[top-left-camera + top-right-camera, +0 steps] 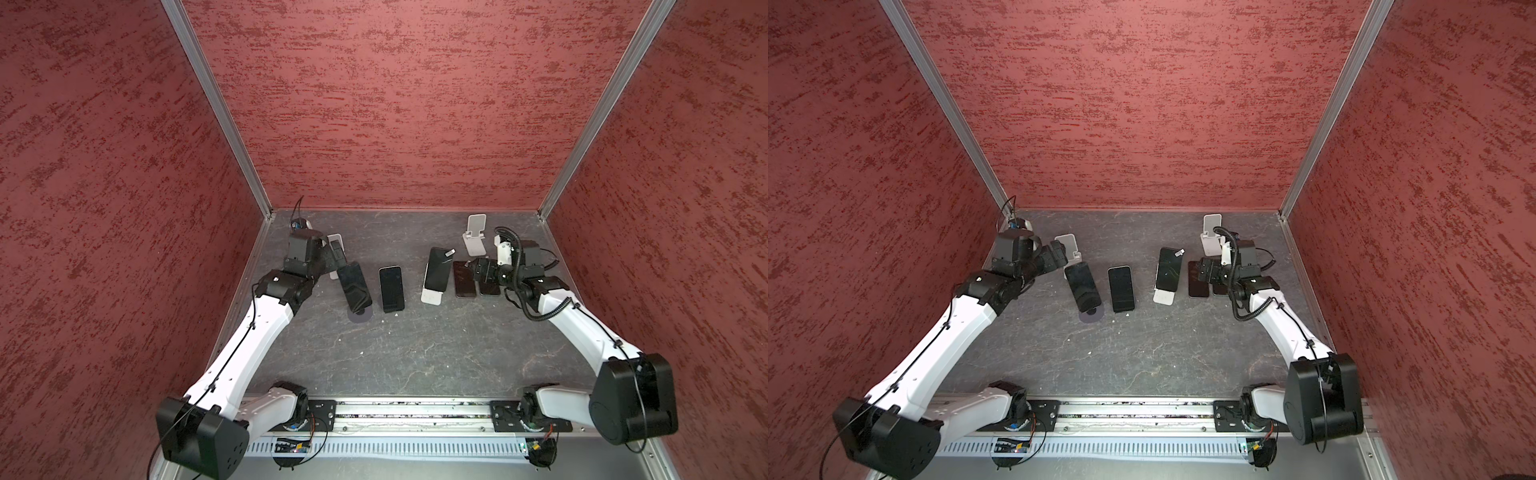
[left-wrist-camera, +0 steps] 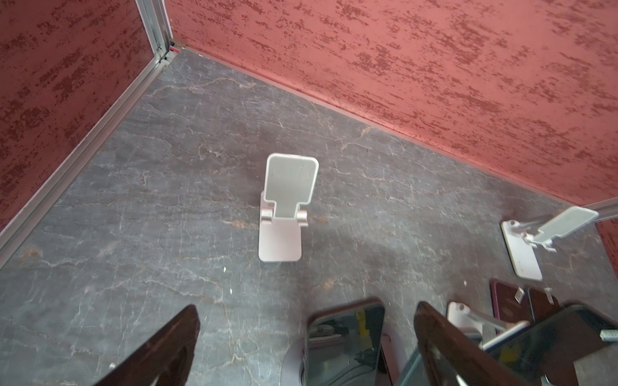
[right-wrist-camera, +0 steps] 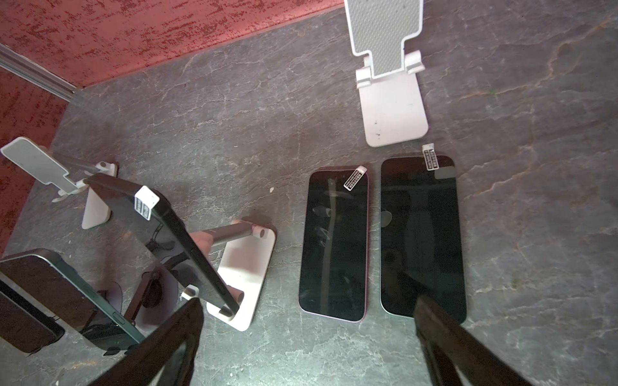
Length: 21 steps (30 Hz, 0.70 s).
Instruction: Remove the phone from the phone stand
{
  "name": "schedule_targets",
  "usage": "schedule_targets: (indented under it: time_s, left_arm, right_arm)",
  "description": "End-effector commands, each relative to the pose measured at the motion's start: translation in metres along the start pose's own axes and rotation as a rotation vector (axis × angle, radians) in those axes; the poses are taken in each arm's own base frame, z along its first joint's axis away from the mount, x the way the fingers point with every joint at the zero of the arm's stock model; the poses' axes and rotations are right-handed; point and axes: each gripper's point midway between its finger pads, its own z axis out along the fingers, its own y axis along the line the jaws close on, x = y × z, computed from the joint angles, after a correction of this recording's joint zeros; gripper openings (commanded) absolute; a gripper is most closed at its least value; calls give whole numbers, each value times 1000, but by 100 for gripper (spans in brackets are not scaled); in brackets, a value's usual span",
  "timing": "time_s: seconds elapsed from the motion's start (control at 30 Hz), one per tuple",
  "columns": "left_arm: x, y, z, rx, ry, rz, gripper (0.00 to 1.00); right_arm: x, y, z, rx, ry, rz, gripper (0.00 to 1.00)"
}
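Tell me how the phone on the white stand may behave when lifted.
The phone looks stiff, its glossy glass probably slippery. It only leans on the white stand, so it should lift free, though the slim stand may tip.

This is a robotics lab test cell. Red textured panels (image 1: 395, 104) set in aluminium framing (image 1: 216, 108) box in a grey slate-look tabletop (image 1: 415, 353). Two white robot arms (image 1: 249, 332) are mounted on a metal rail (image 1: 411, 411) along its near edge, with exposed wiring beneath.
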Motion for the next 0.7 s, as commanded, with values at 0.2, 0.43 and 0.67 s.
schedule_targets:
  time_s: [0.2, 0.43, 0.67]
  left_arm:
    - [38, -16, -33, 91, 38, 30, 100]
    - [66, -50, -44, 240, 88, 101, 100]
    - [92, -88, -53, 429, 134, 145, 100]
  right_arm:
    - [-4, 21, -7, -34, -5, 25, 99]
    - [-2, 35, -8, -23, -7, 17, 99]
    - [2, 48, -8, 27, 0, -20, 99]
